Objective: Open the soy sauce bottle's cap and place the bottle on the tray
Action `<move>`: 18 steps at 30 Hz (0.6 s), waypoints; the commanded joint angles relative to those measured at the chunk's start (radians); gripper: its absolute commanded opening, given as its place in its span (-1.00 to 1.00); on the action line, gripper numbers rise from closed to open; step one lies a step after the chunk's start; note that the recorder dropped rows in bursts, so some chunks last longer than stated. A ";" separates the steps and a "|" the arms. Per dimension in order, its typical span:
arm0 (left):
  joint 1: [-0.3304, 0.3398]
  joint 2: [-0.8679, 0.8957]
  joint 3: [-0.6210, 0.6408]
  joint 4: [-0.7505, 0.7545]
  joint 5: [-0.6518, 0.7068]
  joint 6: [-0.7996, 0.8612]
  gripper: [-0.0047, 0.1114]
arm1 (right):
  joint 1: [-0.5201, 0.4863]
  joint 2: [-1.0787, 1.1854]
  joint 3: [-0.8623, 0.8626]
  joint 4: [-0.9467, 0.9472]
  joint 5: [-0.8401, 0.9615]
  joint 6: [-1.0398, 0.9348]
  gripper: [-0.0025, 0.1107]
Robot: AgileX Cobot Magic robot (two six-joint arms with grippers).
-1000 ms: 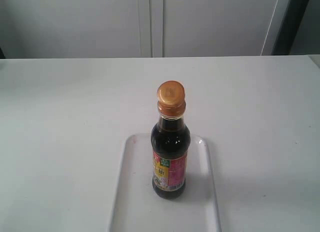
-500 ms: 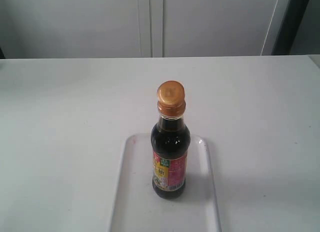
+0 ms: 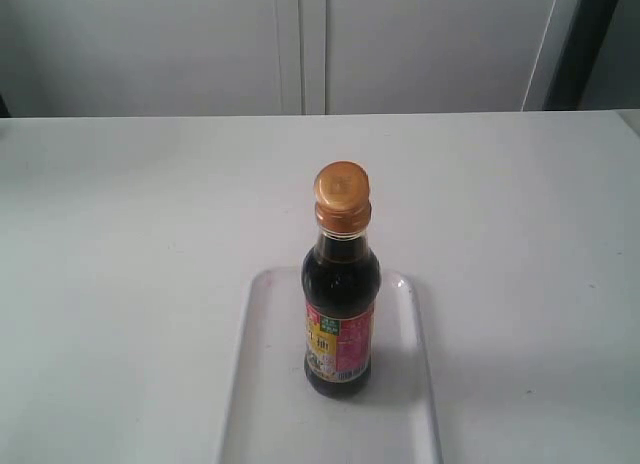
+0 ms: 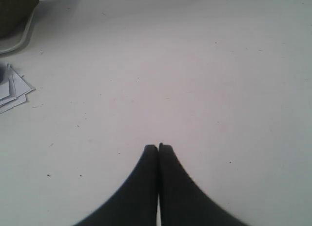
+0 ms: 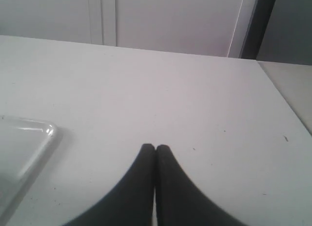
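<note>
The small clear glass soy sauce bottle [image 3: 341, 314] of dark liquid, red-yellow-green label facing us, stands upright on the flat white plastic tray [image 3: 270, 384], toward its twelve o'clock end. The golden-bronze ridged screw cap [image 3: 342, 197] sits on the neck. All around, plain white table [image 3: 120, 234]. Left gripper [image 4: 158, 147] is clenched tight, empty, over bare table; loose white papers [image 4: 12, 89] lie off to one side of it. Right gripper [image 5: 155, 148] is pinched closed, empty, the tray's corner [image 5: 46, 131] nearby.
</note>
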 commanded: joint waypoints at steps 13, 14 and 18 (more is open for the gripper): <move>0.002 -0.004 0.004 -0.010 -0.005 -0.005 -0.92 | -0.001 -0.006 0.044 -0.022 0.014 0.008 -0.96; 0.002 -0.004 0.004 -0.010 -0.005 -0.005 -0.92 | -0.001 -0.006 0.044 -0.022 0.016 0.008 -0.96; 0.002 -0.004 0.004 -0.010 -0.005 -0.005 -0.92 | -0.001 -0.006 0.044 -0.020 0.016 0.008 -0.96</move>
